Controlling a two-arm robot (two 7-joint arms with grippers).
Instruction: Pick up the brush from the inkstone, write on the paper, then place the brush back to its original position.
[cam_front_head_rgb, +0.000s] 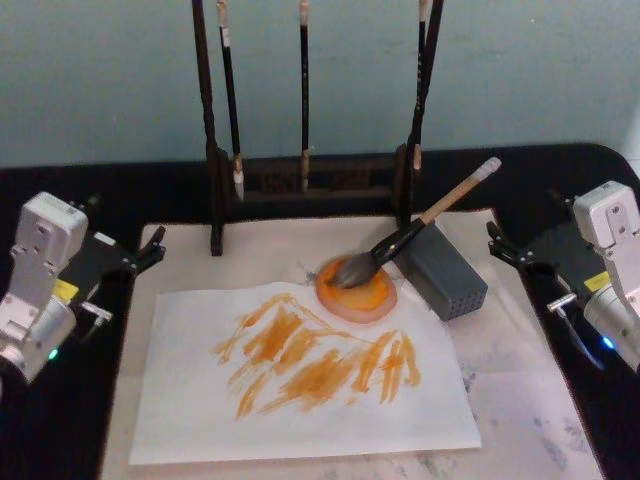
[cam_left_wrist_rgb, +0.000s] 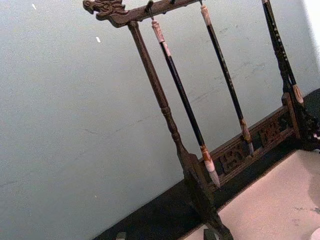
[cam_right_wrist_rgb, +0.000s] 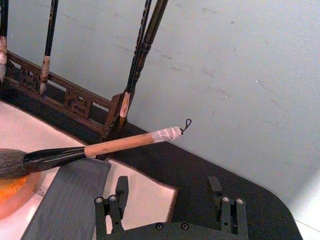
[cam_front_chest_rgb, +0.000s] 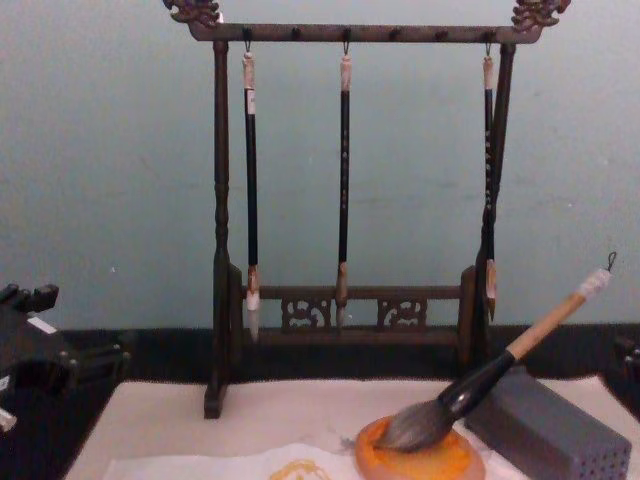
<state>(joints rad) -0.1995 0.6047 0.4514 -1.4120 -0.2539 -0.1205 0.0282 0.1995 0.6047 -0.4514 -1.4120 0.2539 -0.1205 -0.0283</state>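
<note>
Head view, read left to right. Left pincer (cam_front_head_rgb: 155, 250) hovers over the black surface (cam_front_head_rgb: 60, 440) just off the left edge of the beige mat (cam_front_head_rgb: 530, 390), spread and pinching nothing. The paper (cam_front_head_rgb: 190, 420) lies flat on the mat's near-left part and bears orange strokes across its middle. Its far right corner appears to touch the inkstone (cam_front_head_rgb: 378, 300), though whether the two overlap is hard to tell.

The brush rack (cam_front_head_rgb: 300, 185) stands on the mat's far edge with three slim brushes (cam_front_head_rgb: 304, 100) hanging from it, which limits room to the rear.

The brush (cam_front_head_rgb: 412, 234) rests with its bristle head on the inkstone and its handle propped on the grey block (cam_front_head_rgb: 450, 272), so the shaft rises toward the right with the end cap in free air. This prop leaves clearance under the handle for a grip.

Right pincer (cam_front_head_rgb: 497, 247) hangs over the surface just beyond the mat's right edge, near the block, spread and empty; the right wrist view confirms the gap.

Probable next step: the right pincer takes the wooden handle. The block's corner and the rack's right post are the nearest obstructions.
</note>
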